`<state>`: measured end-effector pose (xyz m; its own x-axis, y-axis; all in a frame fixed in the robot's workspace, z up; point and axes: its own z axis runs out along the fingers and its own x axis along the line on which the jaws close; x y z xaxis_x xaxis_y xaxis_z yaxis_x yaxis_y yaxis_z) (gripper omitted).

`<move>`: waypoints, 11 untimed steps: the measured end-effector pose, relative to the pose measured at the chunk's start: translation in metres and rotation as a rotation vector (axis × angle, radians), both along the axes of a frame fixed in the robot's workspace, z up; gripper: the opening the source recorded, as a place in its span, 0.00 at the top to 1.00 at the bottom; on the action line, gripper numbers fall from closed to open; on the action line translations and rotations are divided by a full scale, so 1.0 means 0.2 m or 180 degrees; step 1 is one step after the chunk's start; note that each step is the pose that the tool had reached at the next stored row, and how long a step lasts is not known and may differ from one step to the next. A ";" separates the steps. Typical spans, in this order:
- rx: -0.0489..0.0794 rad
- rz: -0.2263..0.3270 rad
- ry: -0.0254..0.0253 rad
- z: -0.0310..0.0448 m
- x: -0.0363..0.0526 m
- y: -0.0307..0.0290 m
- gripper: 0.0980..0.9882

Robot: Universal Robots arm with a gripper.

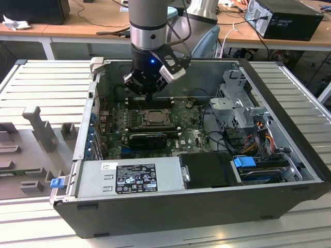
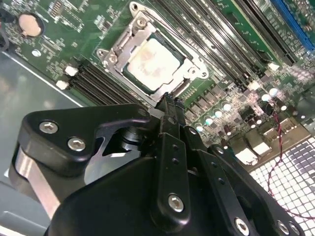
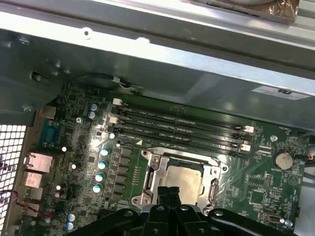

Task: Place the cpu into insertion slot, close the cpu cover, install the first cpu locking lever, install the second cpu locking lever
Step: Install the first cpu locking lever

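The cpu (image 2: 152, 61) lies flat in the insertion slot (image 2: 132, 81), its pale metal top showing through the window of the cpu cover (image 2: 114, 49). The cover's silver frame lies down around the chip. In the first wrist view the cpu (image 3: 186, 178) and the cpu cover (image 3: 153, 172) sit just beyond my fingertips. My gripper (image 2: 167, 100) is shut with nothing in it and hovers over the socket's edge. In the exterior view the gripper (image 1: 149, 93) hangs just above the socket and the cpu (image 1: 153, 118), inside the open case. I cannot tell how the locking levers stand.
Long black memory slots (image 3: 177, 125) run beside the socket. A black graphics card (image 1: 147, 139), the power supply (image 1: 129, 178) and a drive cage (image 1: 238, 103) crowd the case. The grey case wall (image 3: 162, 69) rises close behind the board. A coin battery (image 3: 281, 160) sits nearby.
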<state>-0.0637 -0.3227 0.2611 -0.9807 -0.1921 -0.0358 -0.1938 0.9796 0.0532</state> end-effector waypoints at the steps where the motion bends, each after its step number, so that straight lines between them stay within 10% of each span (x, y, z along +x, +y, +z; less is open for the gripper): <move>1: 0.0002 -0.0033 0.0000 -0.003 -0.003 0.001 0.99; 11: 0.0015 -0.0494 0.0001 -0.015 -0.012 0.000 0.99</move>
